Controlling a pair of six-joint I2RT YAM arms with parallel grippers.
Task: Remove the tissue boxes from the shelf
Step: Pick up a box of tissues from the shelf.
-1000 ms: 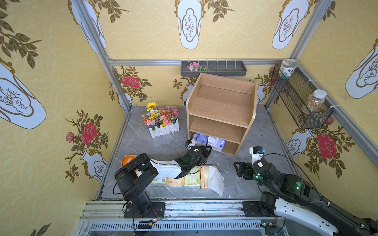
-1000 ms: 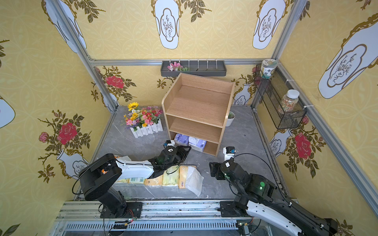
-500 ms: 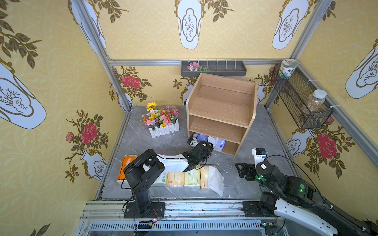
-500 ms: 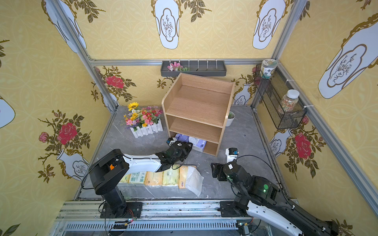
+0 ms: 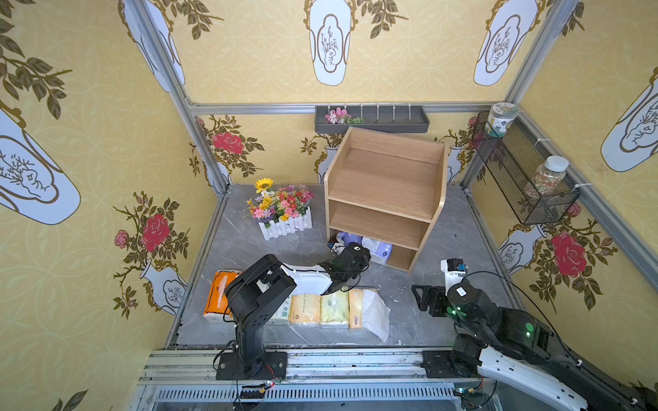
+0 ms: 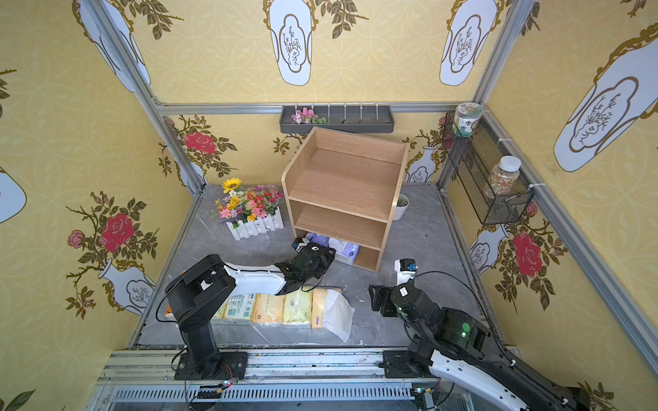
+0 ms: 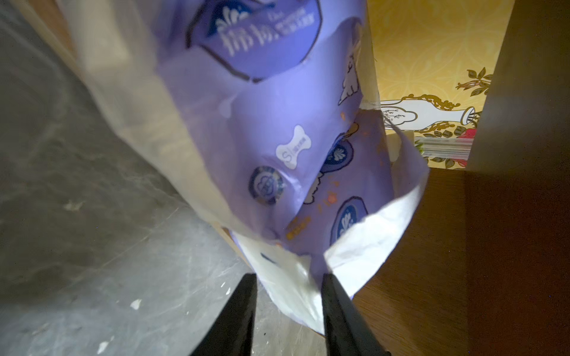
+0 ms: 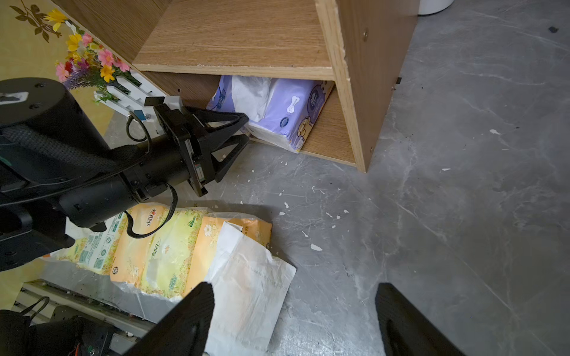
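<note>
Step in hand: I am at the mouth of the shelf's (image 5: pixel 386 192) bottom tier, going for the lavender packs (image 8: pixel 290 111), the only tissue boxes I see left inside.
My left gripper (image 7: pixel 288 296): jaws narrowed but not shut, one on either side of the loose white wrapper end of the nearer lavender pack (image 7: pixel 277 148); whether the pads already pinch it I cannot tell.
Where the pack sits: straight ahead of my left jaws, half on the wooden bottom board, its end poking out over the grey floor.
My right gripper (image 8: pixel 293 314): jaws wide apart, holding nothing, hanging well back from the shelf.
Already out: a row of yellow and cream packs (image 5: pixel 320 309) behind my left jaws, the orange pack (image 5: pixel 219 291) at its far end.
Next move, as I judge it: close firmly on the wrapper, then draw straight back, low, clear of the board above.
</note>
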